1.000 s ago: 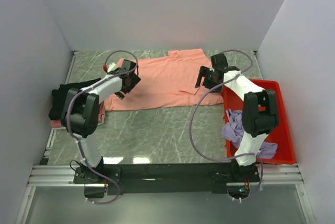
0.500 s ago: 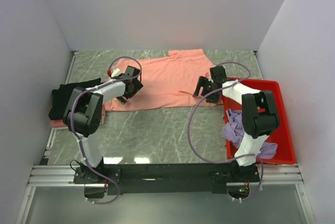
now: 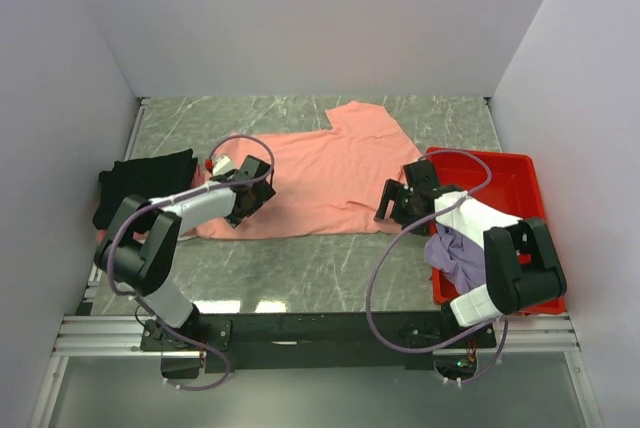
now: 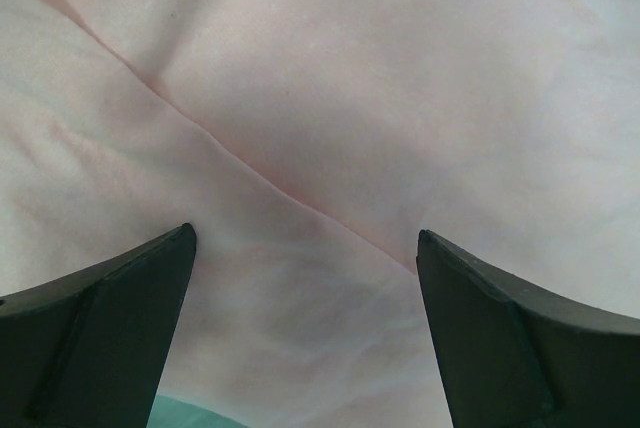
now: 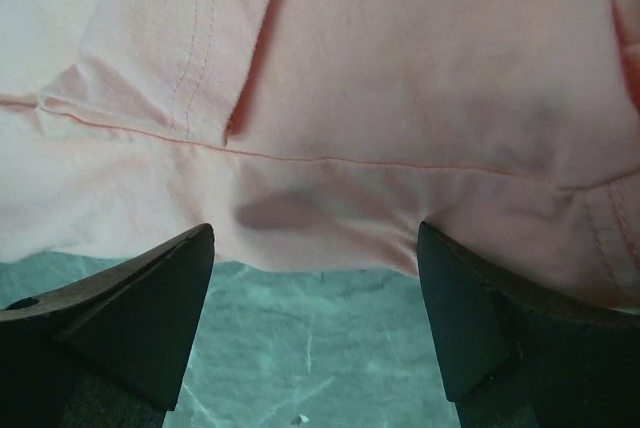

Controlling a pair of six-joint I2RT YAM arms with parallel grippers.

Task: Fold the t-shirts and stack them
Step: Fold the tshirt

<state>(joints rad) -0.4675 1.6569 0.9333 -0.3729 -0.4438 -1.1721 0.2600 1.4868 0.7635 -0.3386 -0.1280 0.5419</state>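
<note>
A salmon-pink t-shirt (image 3: 315,173) lies spread on the marble table. My left gripper (image 3: 250,200) is open over the shirt's near left part; in the left wrist view the cloth (image 4: 330,118) fills the space between the fingers. My right gripper (image 3: 393,206) is open at the shirt's near right edge; in the right wrist view the shirt's hem (image 5: 330,218) lies between the fingers with bare table below. A black t-shirt (image 3: 140,183) lies folded at the left on a pink one (image 3: 108,236). A lavender t-shirt (image 3: 462,248) sits crumpled in the red tray (image 3: 520,173).
The red tray stands at the right, close to my right arm. White walls enclose the table on three sides. A metal rail (image 3: 320,328) runs along the near edge by the arm bases.
Both grippers have moved toward the near edge along the salmon shirt. The shirt has shifted nearer and its near edge now lies flatter and lower on the table.
</note>
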